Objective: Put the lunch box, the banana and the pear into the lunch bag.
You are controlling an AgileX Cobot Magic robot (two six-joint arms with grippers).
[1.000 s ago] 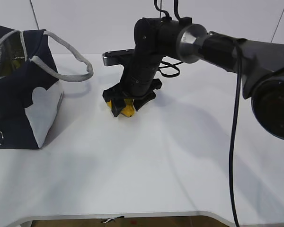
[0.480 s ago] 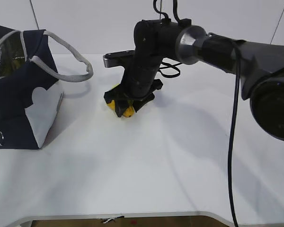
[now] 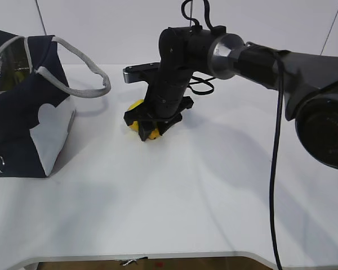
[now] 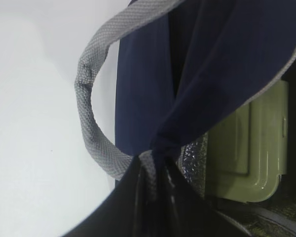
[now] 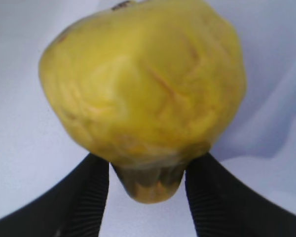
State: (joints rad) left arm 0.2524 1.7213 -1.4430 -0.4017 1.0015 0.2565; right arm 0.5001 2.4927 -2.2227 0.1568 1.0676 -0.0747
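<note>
The lumpy yellow pear (image 3: 137,105) lies at the table's middle. My right gripper (image 3: 147,127) comes down over it. In the right wrist view the pear (image 5: 143,84) fills the frame and my right gripper (image 5: 148,170) has both ribbed fingers at its sides, not yet shut on it. The navy lunch bag (image 3: 22,112) stands open at the far left. My left gripper (image 4: 155,165) is shut on the bag's rim and grey strap (image 4: 89,123); it is out of the exterior view. The lunch box (image 4: 251,143), green lid up, sits inside the bag. The banana does not show clearly.
The bag's grey strap handle (image 3: 84,70) loops out to the right toward the pear. The right arm (image 3: 259,56) spans the back right of the white table (image 3: 174,197). The table's front edge is near the bottom of the exterior view.
My right gripper has closed in on the pear; more of the pear shows at its left. The bag has not moved.
</note>
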